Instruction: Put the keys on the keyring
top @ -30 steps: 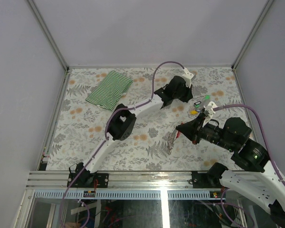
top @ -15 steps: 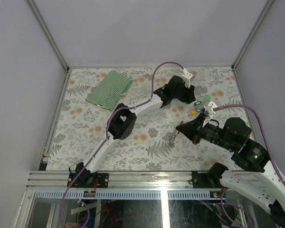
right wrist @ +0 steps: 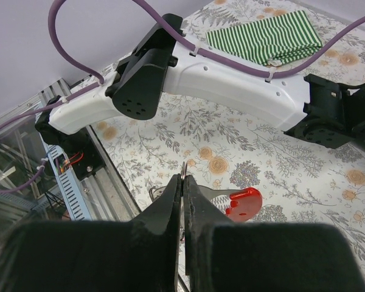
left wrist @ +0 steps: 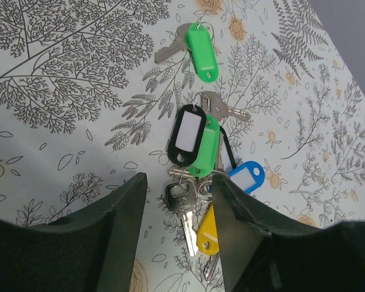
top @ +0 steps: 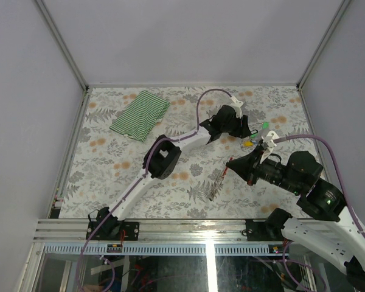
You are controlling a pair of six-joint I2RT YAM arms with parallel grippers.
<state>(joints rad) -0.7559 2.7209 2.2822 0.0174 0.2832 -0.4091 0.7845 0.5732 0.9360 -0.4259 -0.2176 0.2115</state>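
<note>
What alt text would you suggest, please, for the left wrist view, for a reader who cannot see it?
The left tool, jaws open, hovers over a bunch of keys with black, green, blue and yellow tags on a fern-patterned table. One more key with a green tag lies apart, farther up the frame.

White arms (top: pixel 191 139), black joints (top: pixel 163 161) (purple cables (top: pixel 216 90))

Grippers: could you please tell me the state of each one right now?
Left gripper: open, holding nothing, over the keys.
Right gripper: shut on the keyring.
</note>
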